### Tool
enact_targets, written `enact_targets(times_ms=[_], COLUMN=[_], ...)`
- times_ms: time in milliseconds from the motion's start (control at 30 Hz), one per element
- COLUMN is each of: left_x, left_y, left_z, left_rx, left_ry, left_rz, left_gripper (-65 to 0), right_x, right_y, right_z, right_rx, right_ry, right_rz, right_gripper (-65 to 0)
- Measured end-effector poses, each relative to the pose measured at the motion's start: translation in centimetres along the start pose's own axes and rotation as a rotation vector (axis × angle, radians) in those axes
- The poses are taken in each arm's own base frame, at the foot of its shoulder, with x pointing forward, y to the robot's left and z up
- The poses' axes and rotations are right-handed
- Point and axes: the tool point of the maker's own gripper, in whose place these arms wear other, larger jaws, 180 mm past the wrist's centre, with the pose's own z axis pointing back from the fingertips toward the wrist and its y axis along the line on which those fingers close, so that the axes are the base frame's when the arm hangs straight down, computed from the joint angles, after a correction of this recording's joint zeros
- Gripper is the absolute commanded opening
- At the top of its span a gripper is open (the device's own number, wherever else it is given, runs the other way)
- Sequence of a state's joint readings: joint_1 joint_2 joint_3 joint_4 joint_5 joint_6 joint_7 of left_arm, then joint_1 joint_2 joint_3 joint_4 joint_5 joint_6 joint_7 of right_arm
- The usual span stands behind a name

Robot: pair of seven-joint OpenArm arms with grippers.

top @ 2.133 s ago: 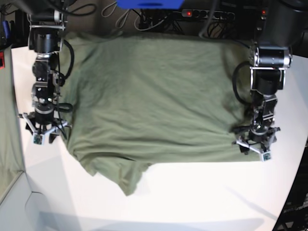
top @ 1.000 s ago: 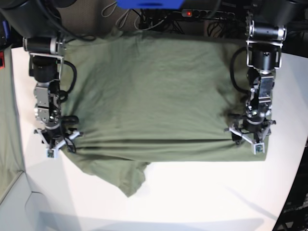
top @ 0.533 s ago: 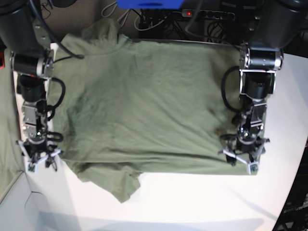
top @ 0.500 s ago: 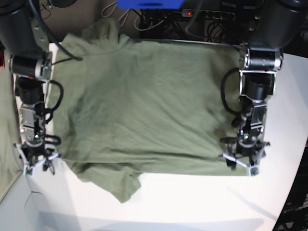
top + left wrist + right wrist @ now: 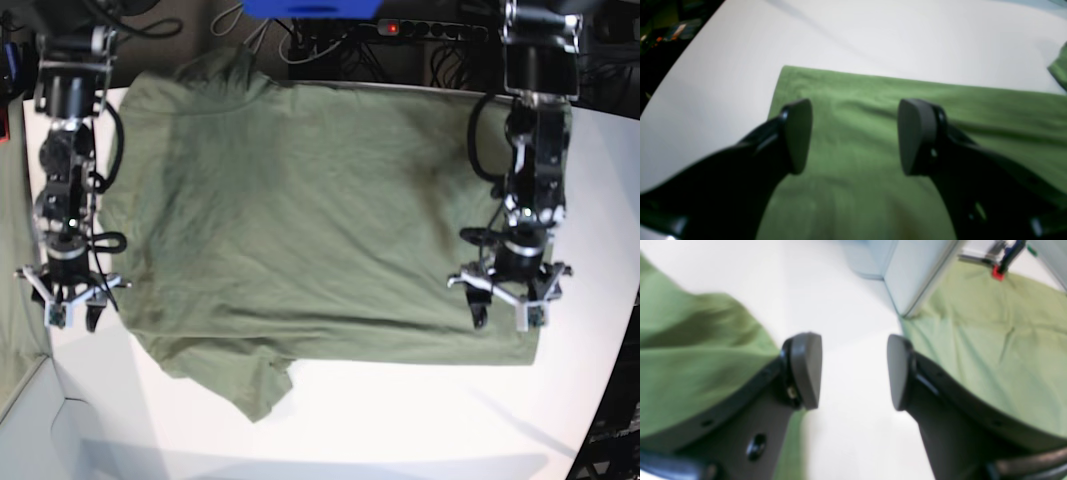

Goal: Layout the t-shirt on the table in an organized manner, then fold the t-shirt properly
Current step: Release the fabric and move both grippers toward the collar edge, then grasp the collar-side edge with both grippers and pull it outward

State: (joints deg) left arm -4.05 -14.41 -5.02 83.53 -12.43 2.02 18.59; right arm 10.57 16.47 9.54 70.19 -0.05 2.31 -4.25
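Note:
The olive-green t-shirt [image 5: 300, 220] lies spread over the white table [image 5: 420, 420], with a sleeve [image 5: 255, 385] bunched at its near left corner. My left gripper [image 5: 503, 318] hovers over the shirt's near right corner. In the left wrist view this gripper [image 5: 855, 136] is open, with flat t-shirt cloth [image 5: 857, 110] below and nothing between its fingers. My right gripper [image 5: 73, 316] stands at the shirt's left edge. Seen from the right wrist, it [image 5: 853, 370] is open over bare table [image 5: 846, 323], and the t-shirt [image 5: 690, 340] lies beside one finger.
A greenish-grey cloth strip [image 5: 14, 330] hangs past the table's left edge, also seen as cloth [image 5: 990, 340] beyond a pale panel [image 5: 907, 276]. A power strip [image 5: 430, 28] and cables lie behind the table. The table's curved edge [image 5: 600, 400] runs at the right.
The shirt has been drawn toward the near edge and now lies flatter. Both grippers have shifted slightly back from where they were half a second ago. Their jaws stand as wide as before.

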Motion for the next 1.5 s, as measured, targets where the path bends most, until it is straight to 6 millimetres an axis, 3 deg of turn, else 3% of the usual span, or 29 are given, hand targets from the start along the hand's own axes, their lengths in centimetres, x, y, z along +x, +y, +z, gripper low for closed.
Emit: enact_targets(times_ms=[167,300,433,600,800,967,1067,1200,1333,1433,1500], left_x=[-3.6,-2.1,-3.8,-3.5,-5.8,-4.6,-6.4,-6.3,-6.7,-6.3,-7.9], left_y=[3.9,3.6,4.1,3.4,2.8,2.3,3.1,3.5,3.6,3.7,4.1], left_z=[4.3,6.3,8.2,8.8,12.5,14.0,14.9,14.5,13.6,13.0,13.0], left_rx=[0.110,0.098,0.118,0.107,0.091,0.076,0.097,0.105,0.112,0.116,0.127], left_ry=[0.077,0.020,0.065,0.049,0.114,0.081,0.176,0.183,0.198,0.175,0.223], left_rz=[0.038,0.055,0.038,0.047,0.031,0.013,0.014,0.014,0.031,0.038,0.039], left_gripper=[-25.5,-25.5,-25.5,-25.5,-25.3,-25.2,-25.1,-25.1,-25.1,-25.1,-25.1], right_x=[-2.7,-1.7,-3.8,-6.5,-7.8,-7.9,-7.1,-5.4,-6.5,-6.7,-8.2], right_y=[2.7,5.4,5.7,5.9,6.0,6.2,7.1,7.3,9.7,10.4,10.9], right_z=[5.1,8.0,10.6,12.7,13.9,14.3,15.3,15.2,14.6,13.3,12.8], right_rx=[0.075,0.168,0.193,0.204,0.198,0.145,0.144,0.142,0.217,0.245,0.255], right_ry=[0.096,0.081,0.158,0.232,0.263,0.271,0.289,0.266,0.315,0.306,0.336], right_rz=[-0.064,-0.096,-0.063,-0.050,-0.069,-0.160,-0.190,-0.202,-0.181,-0.173,-0.182], right_gripper=[-34.0,-34.0,-34.0,-34.0,-33.6,-33.5,-32.4,-28.3,-29.0,-29.2,-29.2])
